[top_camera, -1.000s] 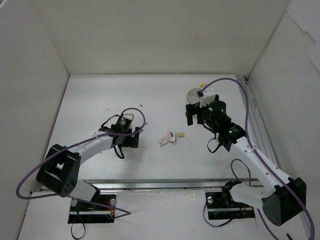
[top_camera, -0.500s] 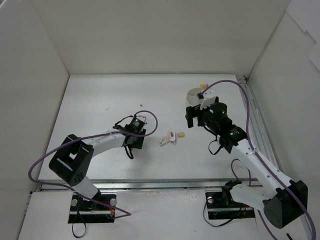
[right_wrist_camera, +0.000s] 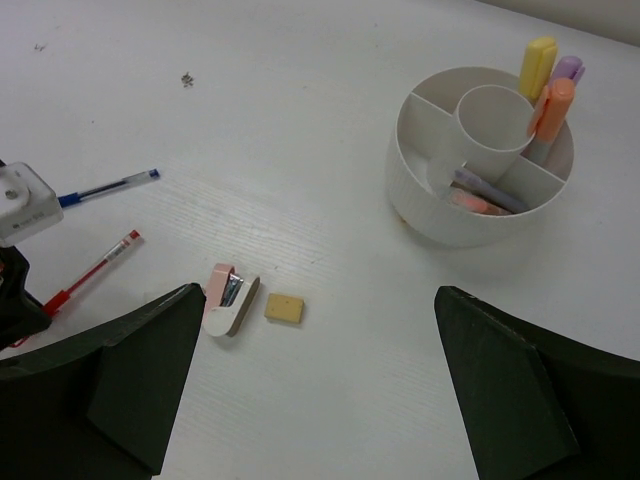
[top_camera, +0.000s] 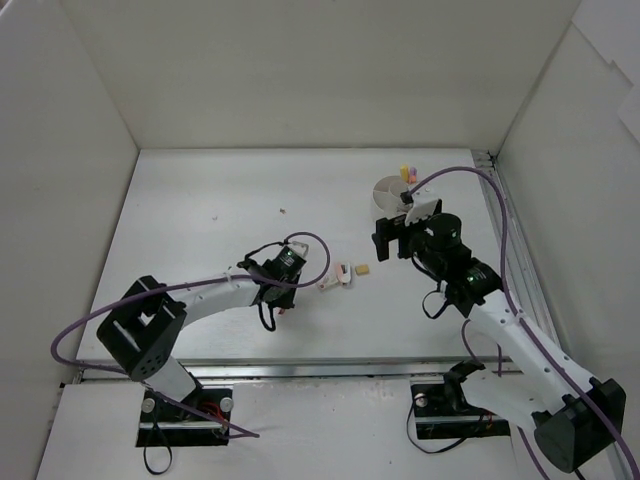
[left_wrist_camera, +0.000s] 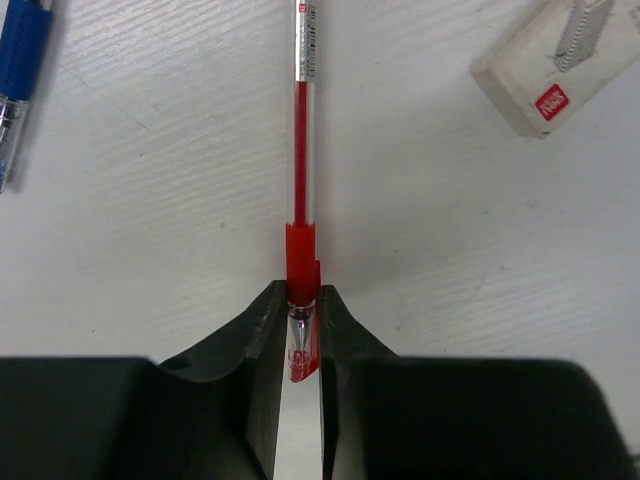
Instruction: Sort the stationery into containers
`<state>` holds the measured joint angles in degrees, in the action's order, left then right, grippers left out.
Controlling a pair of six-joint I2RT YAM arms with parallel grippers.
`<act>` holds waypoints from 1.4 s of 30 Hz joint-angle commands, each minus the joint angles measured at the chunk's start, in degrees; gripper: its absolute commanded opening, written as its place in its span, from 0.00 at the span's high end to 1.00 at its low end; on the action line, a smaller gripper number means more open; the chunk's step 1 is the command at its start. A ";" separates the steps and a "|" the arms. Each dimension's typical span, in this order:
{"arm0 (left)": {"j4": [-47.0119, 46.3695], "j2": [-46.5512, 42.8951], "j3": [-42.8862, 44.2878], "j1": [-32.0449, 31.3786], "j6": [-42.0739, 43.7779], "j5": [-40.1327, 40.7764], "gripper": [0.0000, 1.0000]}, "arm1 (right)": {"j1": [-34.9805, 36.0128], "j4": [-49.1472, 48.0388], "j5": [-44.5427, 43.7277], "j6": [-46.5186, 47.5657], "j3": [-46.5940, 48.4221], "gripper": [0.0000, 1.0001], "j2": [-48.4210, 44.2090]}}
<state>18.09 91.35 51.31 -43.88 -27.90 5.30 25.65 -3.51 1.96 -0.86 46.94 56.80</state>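
Observation:
My left gripper [left_wrist_camera: 298,300] is shut on the capped end of a red pen [left_wrist_camera: 301,150] that lies flat on the table, pointing away from the jaws. A blue pen [left_wrist_camera: 18,70] lies to its left and a white block [left_wrist_camera: 550,70] to its right. In the right wrist view the red pen [right_wrist_camera: 95,270] and blue pen [right_wrist_camera: 105,187] lie at the left. A pink-and-white block [right_wrist_camera: 228,300] and a tan eraser [right_wrist_camera: 283,308] sit mid-table. The round white container [right_wrist_camera: 430,215] holds upright yellow [right_wrist_camera: 537,65] and orange markers [right_wrist_camera: 553,105]. My right gripper [right_wrist_camera: 318,340] hangs open above the table.
White walls enclose the table on three sides. Two more markers [right_wrist_camera: 485,195] lie in a front compartment of the container. In the top view the left gripper [top_camera: 285,262] sits left of the blocks [top_camera: 335,277], and the right gripper [top_camera: 392,238] hovers just before the container [top_camera: 388,186].
My left arm has reached to the right, and its jaws have gone from wide open to shut on the red pen. The right arm has shifted slightly, with its jaws still open.

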 commanded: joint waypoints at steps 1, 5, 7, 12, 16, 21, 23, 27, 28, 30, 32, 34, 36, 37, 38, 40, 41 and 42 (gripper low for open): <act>1.86 -7.65 1.95 -0.07 -0.50 -3.09 1.00 | 2.03 -1.59 1.56 2.34 -1.32 0.02 -1.69; 5.62 -15.14 4.05 -0.07 1.35 -7.49 1.00 | 5.19 -3.08 6.90 10.76 -4.82 0.02 -2.48; 9.49 -17.96 6.42 -0.07 0.57 -10.30 1.00 | 8.00 -5.18 12.87 19.20 -6.41 0.02 -2.57; 17.33 -20.42 11.53 0.55 -0.75 -20.49 1.00 | 14.23 -12.22 16.06 30.64 -8.70 0.02 -1.07; 23.12 -18.50 13.29 2.91 -3.04 -23.65 1.00 | 17.59 -17.13 18.52 38.56 -10.98 0.02 -1.86; 24.89 -15.59 16.98 2.92 -2.86 -35.26 1.00 | 19.17 -18.99 20.80 40.86 -10.91 0.02 0.77; 26.38 -15.15 18.55 2.92 -2.69 -35.97 1.00 | 19.52 -17.41 22.99 40.51 -9.33 0.02 2.52; 28.67 -14.45 19.88 2.92 -1.72 -37.55 1.00 | 22.51 -14.87 25.19 41.90 -7.04 0.02 5.07; 29.02 -14.27 20.40 2.92 -1.28 -38.25 1.00 | 23.21 -12.25 26.07 42.43 -5.38 0.02 5.69; 29.98 -13.92 21.02 2.92 -1.02 -38.61 1.00 | 24.61 -7.33 26.26 43.40 -2.83 0.03 7.88; 29.99 -13.92 21.03 2.92 -0.49 -38.70 1.00 | 25.76 -6.50 25.82 43.23 -1.76 0.06 9.38; 29.90 -13.57 21.11 2.92 -0.23 -39.48 1.00 | 26.38 -12.03 26.51 42.53 -3.69 0.11 9.74; 29.47 -13.31 21.02 2.92 0.04 -40.37 1.00 | 26.91 -15.37 28.62 42.09 -4.22 0.24 10.00; 29.20 -13.30 20.85 2.92 0.39 -41.33 1.00 | 27.00 -15.39 29.85 41.56 -3.96 0.28 10.78; 28.76 -13.39 20.85 2.92 0.48 -42.12 1.00 | 26.91 -14.95 29.86 41.47 -3.61 0.37 11.31; 26.48 -14.52 20.24 2.92 0.65 -43.87 1.00 | 26.91 -13.72 28.99 41.29 -2.73 0.49 12.45; 24.47 -14.97 19.80 2.92 0.48 -44.49 1.00 | 27.00 -13.63 28.89 41.29 -2.73 0.59 12.81; 23.76 -15.50 19.36 2.92 0.48 -44.76 1.00 | 27.00 -13.89 28.89 41.03 -2.82 0.64 13.25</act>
<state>46.19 78.39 69.78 -40.75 -28.29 -34.35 52.51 -12.60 29.91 40.51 41.74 68.88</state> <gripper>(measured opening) 0.116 0.391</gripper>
